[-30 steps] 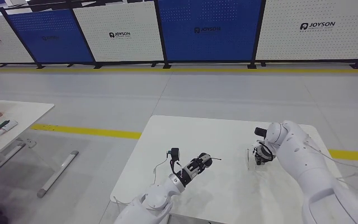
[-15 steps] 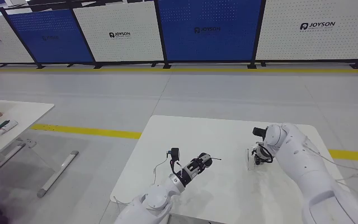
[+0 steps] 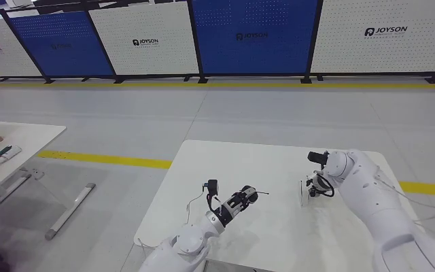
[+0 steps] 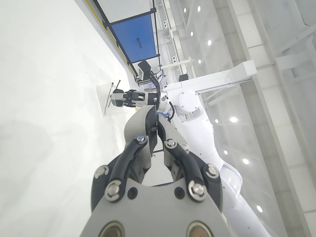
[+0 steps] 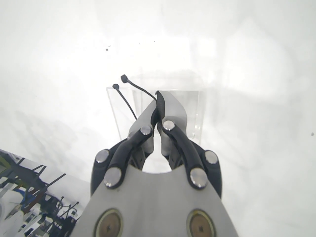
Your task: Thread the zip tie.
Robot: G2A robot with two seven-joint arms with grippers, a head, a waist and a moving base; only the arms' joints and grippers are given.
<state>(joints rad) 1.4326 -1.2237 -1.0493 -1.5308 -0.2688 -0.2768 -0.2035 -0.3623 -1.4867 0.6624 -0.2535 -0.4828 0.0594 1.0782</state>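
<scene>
My right gripper point(image 5: 158, 99) is shut on a black zip tie point(image 5: 138, 87) whose head points away over a clear acrylic stand point(image 5: 197, 114). A second black zip tie point(image 5: 124, 101) leans in that stand beside it. In the top view the right gripper point(image 3: 312, 187) sits at the stand point(image 3: 301, 194) on the right of the white table point(image 3: 285, 224). My left gripper point(image 3: 250, 195) hovers near the table's middle, shut on a thin black zip tie point(image 3: 262, 193) that sticks out toward the right arm. The left wrist view shows its fingers point(image 4: 138, 124) pressed together.
The white table's near and left edges lie close to the left arm. Beyond the table is open grey floor with a yellow line and blue and white partition panels point(image 3: 251, 37). Another table's corner point(image 3: 20, 139) stands far left.
The right arm's wrist has shifted slightly at the stand, still holding its tie. The left arm has kept still.
</scene>
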